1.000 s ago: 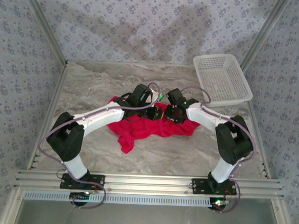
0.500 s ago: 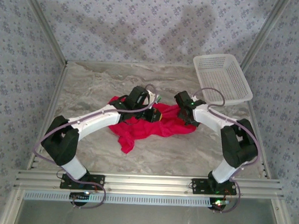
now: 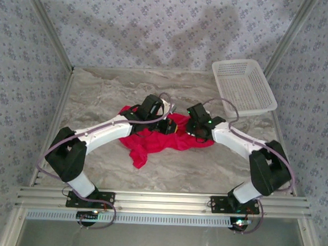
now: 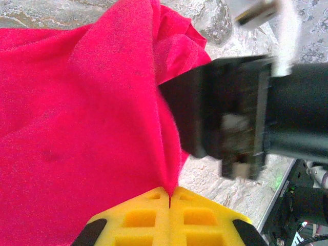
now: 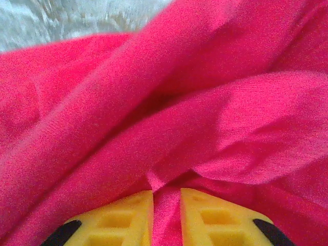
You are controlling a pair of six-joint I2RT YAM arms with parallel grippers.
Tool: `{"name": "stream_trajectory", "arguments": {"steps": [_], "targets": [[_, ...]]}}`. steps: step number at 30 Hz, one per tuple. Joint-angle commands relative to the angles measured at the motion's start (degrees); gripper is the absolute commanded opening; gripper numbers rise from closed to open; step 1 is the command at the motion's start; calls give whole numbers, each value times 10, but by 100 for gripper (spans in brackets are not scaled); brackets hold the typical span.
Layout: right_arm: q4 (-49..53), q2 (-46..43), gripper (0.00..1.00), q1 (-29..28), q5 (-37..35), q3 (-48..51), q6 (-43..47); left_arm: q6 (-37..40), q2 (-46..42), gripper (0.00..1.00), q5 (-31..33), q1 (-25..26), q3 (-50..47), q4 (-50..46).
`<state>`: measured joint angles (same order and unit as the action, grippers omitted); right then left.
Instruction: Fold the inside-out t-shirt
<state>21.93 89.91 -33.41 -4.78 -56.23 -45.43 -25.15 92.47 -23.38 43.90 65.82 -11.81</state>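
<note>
Nearest the arm bases, a crumpled tail of the inside-out t-shirt [image 3: 152,141] is seen trailing toward the near edge of the marbled surface [image 3: 100,93], with the rest of the bright red cloth bunched about the middle of that surface. Just beyond this tail, both hands are held above the garment's far part. The left hand [image 3: 172,126] is at the cloth's middle and the right hand [image 3: 192,127] just beside it, the two being close together but apart. In the left wrist view, the yellow pads of the left hand [image 4: 169,197] are pressed together, and a thin ridge of the t-shirt [image 4: 77,128] is pinched at their seam. From there the cloth is drawn up and spread to the left, while the right arm's black wrist [image 4: 230,118] is seen next to it on the right. In the right wrist view, the right hand [image 5: 166,197] is slightly open over the red cloth, a strip of it seen between its pads, beyond which the t-shirt [image 5: 179,102] is heaped in broad folds. Farthest off, a white mesh basket [image 3: 243,85] is placed at the far right corner, well apart from the garment.
</note>
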Motion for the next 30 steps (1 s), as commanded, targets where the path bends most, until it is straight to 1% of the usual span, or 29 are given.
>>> {"name": "stream_trajectory", "arguments": {"steps": [1, 2, 3, 5, 6, 7, 9, 10, 11, 14, 17, 20, 21, 22, 24, 25, 27, 30], "targets": [[-25, 39, 44, -3, 19, -32, 7, 1, -7, 0, -5, 3, 11, -3], [-28, 54, 52, 1, 18, -38, 8, 1, -9, 0, -4, 3, 11, -4], [-32, 68, 56, 3, 15, -43, 6, 0, -10, 0, -3, 3, 10, -5], [-40, 101, 58, 11, 10, -56, 0, -2, -15, 0, -3, 3, 6, -4], [-44, 117, 56, 16, 12, -64, -2, -3, -17, 0, -3, 3, 4, -3], [-43, 129, 47, 19, 14, -72, -3, -3, -19, 0, -3, 3, 1, -2], [-30, 142, 16, 24, 23, -90, -1, 0, -21, 0, 0, 2, -1, -4], [-23, 138, 3, 25, 30, -94, 3, 1, -21, 0, 2, 1, 0, -7], [-14, 126, 0, 25, 34, -96, 10, 3, -19, 0, 4, -2, 2, -7], [26, 63, 0, 23, 49, -100, 42, 4, -5, 0, 10, -29, 10, -4], [66, -22, 0, 27, 62, -102, 78, -10, 29, 0, 18, -86, 35, -1], [71, -112, 0, 35, 102, -79, 116, -32, 72, 0, 17, -134, 62, 10], [63, -140, 0, 39, 131, -61, 122, -38, 85, 0, 17, -143, 70, 12], [51, -160, 0, 45, 159, -44, 124, -41, 93, 0, 19, -147, 75, 14], [0, -206, 0, 51, 229, 23, 121, -50, 107, 0, 23, -145, 77, 20], [-18, -220, 0, 47, 241, 50, 121, -55, 112, 0, 22, -143, 72, 27], [-61, -246, 0, 31, 229, 127, 107, -66, 117, 0, 22, -134, 53, 47], [-111, -243, 0, 12, 189, 224, 71, -83, 115, 0, 25, -115, 18, 77]]}}
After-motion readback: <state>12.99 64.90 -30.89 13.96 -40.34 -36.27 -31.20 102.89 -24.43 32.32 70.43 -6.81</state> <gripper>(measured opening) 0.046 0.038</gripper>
